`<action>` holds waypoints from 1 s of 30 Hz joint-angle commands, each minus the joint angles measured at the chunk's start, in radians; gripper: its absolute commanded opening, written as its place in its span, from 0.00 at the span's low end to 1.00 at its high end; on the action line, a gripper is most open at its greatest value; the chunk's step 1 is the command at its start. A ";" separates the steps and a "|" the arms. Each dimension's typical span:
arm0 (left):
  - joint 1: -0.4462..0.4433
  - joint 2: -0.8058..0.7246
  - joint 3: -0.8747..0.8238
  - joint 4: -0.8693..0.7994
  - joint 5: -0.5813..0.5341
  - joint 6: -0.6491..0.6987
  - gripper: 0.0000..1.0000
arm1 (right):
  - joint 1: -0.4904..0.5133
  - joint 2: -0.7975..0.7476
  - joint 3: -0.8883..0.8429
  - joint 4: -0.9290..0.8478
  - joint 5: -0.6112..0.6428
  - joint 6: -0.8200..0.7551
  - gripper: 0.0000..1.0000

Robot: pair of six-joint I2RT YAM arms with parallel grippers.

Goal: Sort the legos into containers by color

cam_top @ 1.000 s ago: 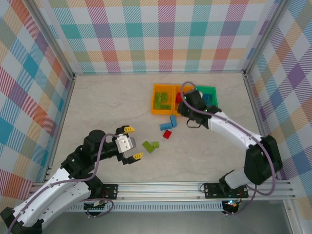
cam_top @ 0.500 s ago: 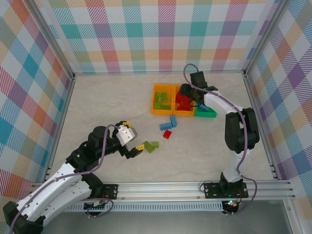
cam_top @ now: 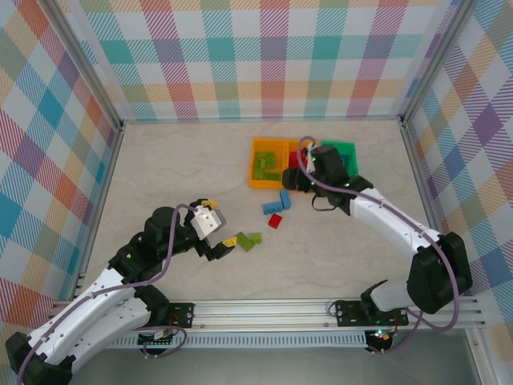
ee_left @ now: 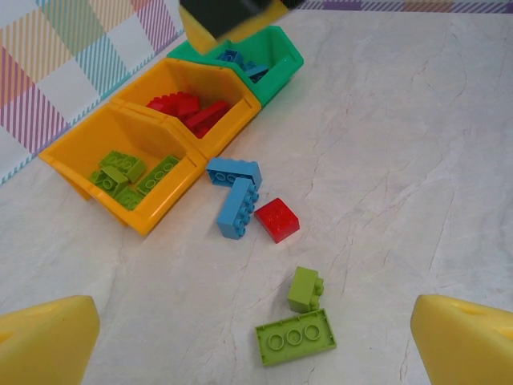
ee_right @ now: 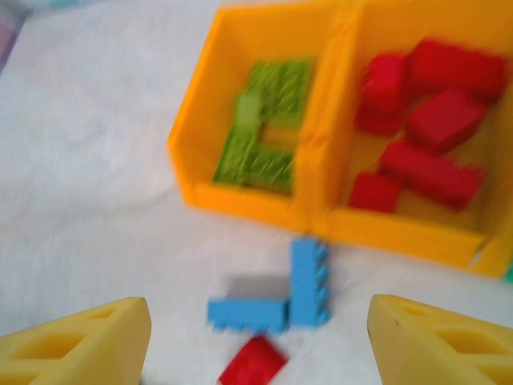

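Three joined bins stand at the back: an orange one with lime green legos, an orange one with red legos, and a green one with blue legos. Loose on the table lie two blue bricks, a red brick and two lime green bricks. My left gripper is open just left of the green pair; the flat green plate lies on the table beyond its yellow fingers. My right gripper is open above the bins' front edge, over the blue bricks.
The plaid walls and metal frame rail enclose the marble-patterned table. The right arm's forearm crosses the table's right half. Bare table lies left of the bins and in front of the loose bricks.
The right arm has swung back from over the bins to their front edge above the blue bricks. The left gripper shifted slightly beside the green bricks a second ago and has held since.
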 commanded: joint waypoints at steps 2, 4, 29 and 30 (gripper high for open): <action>0.021 0.011 0.030 0.011 0.037 0.022 1.00 | 0.123 0.057 0.005 -0.101 0.060 -0.043 0.72; 0.025 0.015 0.033 0.008 0.040 0.023 1.00 | 0.168 0.128 0.048 -0.136 0.108 -0.042 0.72; 0.025 -0.010 0.026 -0.007 0.028 0.040 1.00 | 0.202 0.561 0.314 -0.261 0.157 -0.035 0.73; 0.025 -0.010 0.026 -0.007 0.028 0.040 1.00 | 0.206 0.564 0.312 -0.261 0.156 -0.036 0.71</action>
